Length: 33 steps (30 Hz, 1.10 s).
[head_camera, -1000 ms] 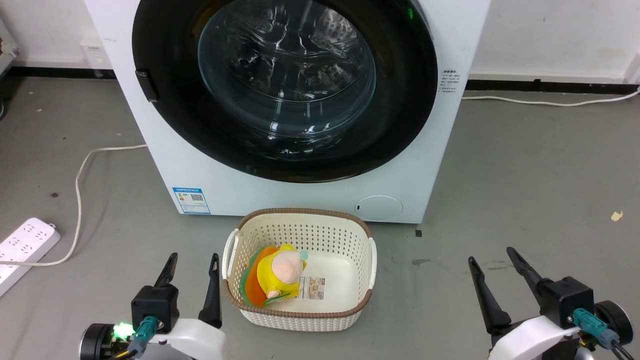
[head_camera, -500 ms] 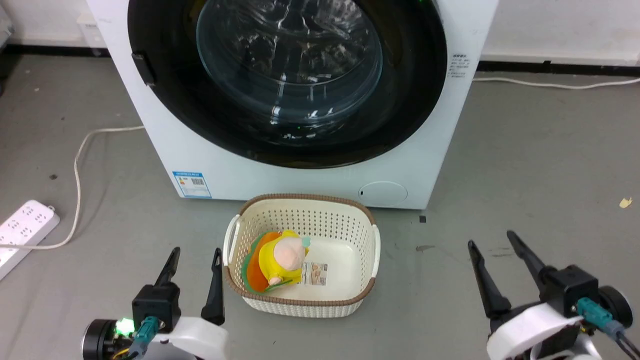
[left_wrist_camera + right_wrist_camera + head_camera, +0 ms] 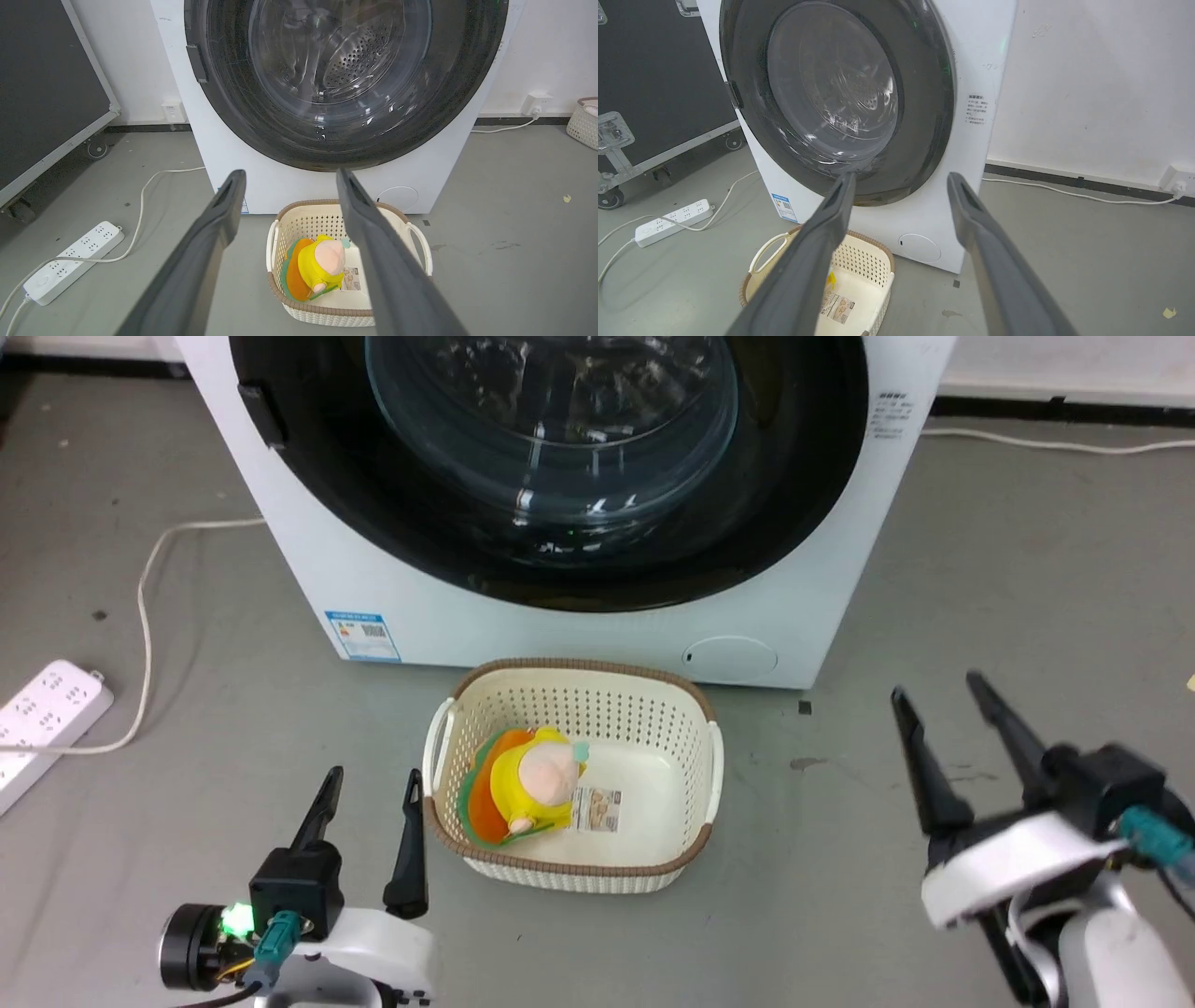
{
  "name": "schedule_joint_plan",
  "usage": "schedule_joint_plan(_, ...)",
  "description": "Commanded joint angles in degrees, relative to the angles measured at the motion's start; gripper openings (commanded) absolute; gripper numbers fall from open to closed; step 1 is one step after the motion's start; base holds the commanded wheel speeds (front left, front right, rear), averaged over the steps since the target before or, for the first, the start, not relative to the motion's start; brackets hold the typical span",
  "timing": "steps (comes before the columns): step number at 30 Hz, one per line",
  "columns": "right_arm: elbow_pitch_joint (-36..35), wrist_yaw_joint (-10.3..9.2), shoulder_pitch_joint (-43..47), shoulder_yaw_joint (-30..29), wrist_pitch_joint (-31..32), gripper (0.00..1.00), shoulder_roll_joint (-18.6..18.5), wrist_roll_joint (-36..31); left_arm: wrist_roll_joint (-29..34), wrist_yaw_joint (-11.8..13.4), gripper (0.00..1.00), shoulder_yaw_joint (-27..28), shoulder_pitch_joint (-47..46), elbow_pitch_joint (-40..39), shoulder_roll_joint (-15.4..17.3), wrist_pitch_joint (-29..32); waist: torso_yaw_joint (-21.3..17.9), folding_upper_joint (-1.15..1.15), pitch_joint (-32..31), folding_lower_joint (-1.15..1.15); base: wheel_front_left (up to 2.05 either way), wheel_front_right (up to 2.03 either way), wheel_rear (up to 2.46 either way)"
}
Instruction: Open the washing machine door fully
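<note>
Dark left tool [image 3: 372, 777]: hovering just left of the basket [image 3: 569, 879], splayed wide, gripping nothing.
Right tool [image 3: 936, 686]: hanging well right of the basket, likewise splayed and gripping nothing.
Basket: sitting on the grey floor [image 3: 934, 569], holding a yellow plush toy [image 3: 532, 789].
Washing machine door [image 3: 551, 448]: standing just behind the basket, lying closed and flush against the white machine front [image 3: 355, 597].

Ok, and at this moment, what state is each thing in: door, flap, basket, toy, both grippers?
washing machine door: shut, flush with the machine front.
small white flap: shut.
basket: upright on the floor, holding the toy.
plush toy: lying in the basket's left half.
left gripper: fingers open, empty, short of the door.
right gripper: fingers open, empty, short of the door.
</note>
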Motion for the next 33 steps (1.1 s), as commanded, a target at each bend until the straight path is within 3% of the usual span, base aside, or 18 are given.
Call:
schedule_joint_plan(1,0.4,-0.02,-1.9,0.2,-0.4,1.00,-0.4,1.2,-0.1,0.3,1.00,-0.2,-1.3,-0.2,0.0,-0.7,0.2,0.00,0.5,-0.01,0.00,0.00,0.00)
schedule_joint_plan(4,1.0,-0.02,-4.2,0.3,-0.4,1.00,-0.9,3.1,-0.3,0.6,1.00,-0.5,-2.0,-0.3,0.0,-1.0,0.5,0.00,1.3,-0.01,0.00,0.00,0.00)
schedule_joint_plan(5,1.2,-0.02,-5.0,0.4,-0.3,0.58,-1.0,3.8,-0.3,0.6,1.00,-0.6,-2.2,-0.3,0.0,-1.1,0.6,0.00,1.6,-0.01,0.00,0.00,0.00)
schedule_joint_plan(6,1.4,-0.02,-5.8,0.4,-0.3,0.22,-1.1,4.6,-0.4,0.7,1.00,-0.7,-2.3,-0.4,0.0,-1.3,0.7,0.00,1.9,-0.01,0.00,0.00,0.00)
schedule_joint_plan(7,1.7,-0.02,-6.6,0.2,-0.2,0.00,-1.2,5.4,-0.4,0.7,1.00,-0.8,-2.5,-0.5,0.0,-1.4,0.8,0.00,2.1,-0.01,0.00,0.00,0.00)
schedule_joint_plan(18,8.0,-0.03,-17.6,-1.8,2.9,0.00,-2.1,16.5,-0.3,1.1,1.00,-1.4,-4.0,-0.7,0.0,-2.7,2.0,0.00,5.3,-0.01,0.00,0.00,0.00)
schedule_joint_plan(33,19.1,-0.03,-32.1,-7.4,14.4,0.00,-1.8,31.5,-1.3,1.8,1.00,-2.4,-6.1,-1.2,0.1,-4.5,4.3,0.00,10.0,-0.01,0.00,0.00,0.00)
